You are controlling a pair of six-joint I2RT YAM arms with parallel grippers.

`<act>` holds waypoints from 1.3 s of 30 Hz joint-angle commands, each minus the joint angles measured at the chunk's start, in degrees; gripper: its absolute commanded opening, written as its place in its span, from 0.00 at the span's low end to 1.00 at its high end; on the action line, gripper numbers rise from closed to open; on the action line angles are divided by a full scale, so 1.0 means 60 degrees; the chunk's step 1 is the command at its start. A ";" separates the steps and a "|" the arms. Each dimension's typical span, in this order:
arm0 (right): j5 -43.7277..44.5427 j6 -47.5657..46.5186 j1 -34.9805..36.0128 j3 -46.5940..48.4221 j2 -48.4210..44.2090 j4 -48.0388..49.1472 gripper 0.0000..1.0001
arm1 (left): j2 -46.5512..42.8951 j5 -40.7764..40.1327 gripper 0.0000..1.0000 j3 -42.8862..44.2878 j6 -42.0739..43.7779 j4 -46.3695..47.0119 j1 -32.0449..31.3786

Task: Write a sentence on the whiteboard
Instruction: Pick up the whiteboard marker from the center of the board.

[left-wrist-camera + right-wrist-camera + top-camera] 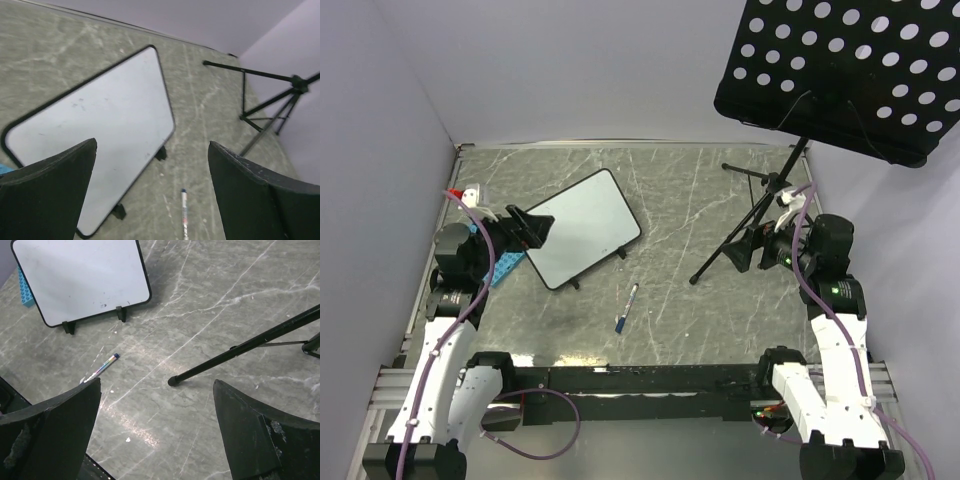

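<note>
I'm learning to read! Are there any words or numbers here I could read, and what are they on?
Nothing here can be read.
Whiteboard: no writing yet, only faint smudges.
Marker: any print on it is too small to read.

- The whiteboard (585,228) is a small white rectangle with a thin black frame and rounded corners.
- Its glossy face is up and bears only a few faint dark specks.
- Two small black feet (121,314) stand along its near long edge.
- It sits skewed on the left half of the grey marbled desk (700,200).
</note>
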 commanded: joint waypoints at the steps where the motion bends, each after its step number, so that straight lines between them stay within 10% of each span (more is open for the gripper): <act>1: -0.0201 -0.0332 0.0031 0.0258 -0.0159 -0.0164 1.00 | -0.0260 0.1531 0.97 -0.0016 -0.0783 0.0172 -0.0068; 5: -0.0786 -0.1063 0.0045 0.0229 -0.0188 -0.0355 1.00 | -0.0453 0.0891 0.97 0.0086 -0.0814 -0.0471 -0.1295; 17: -0.3616 -0.4654 0.0250 -0.0268 -0.0042 -0.1512 1.00 | 0.2021 -0.4882 0.97 0.0908 -0.1823 -0.2012 -0.9526; 39: -0.4010 -0.5562 0.0250 -0.1061 0.0442 -0.1527 1.00 | 0.7647 -0.6831 0.53 0.2298 -0.2937 -0.3636 -1.1011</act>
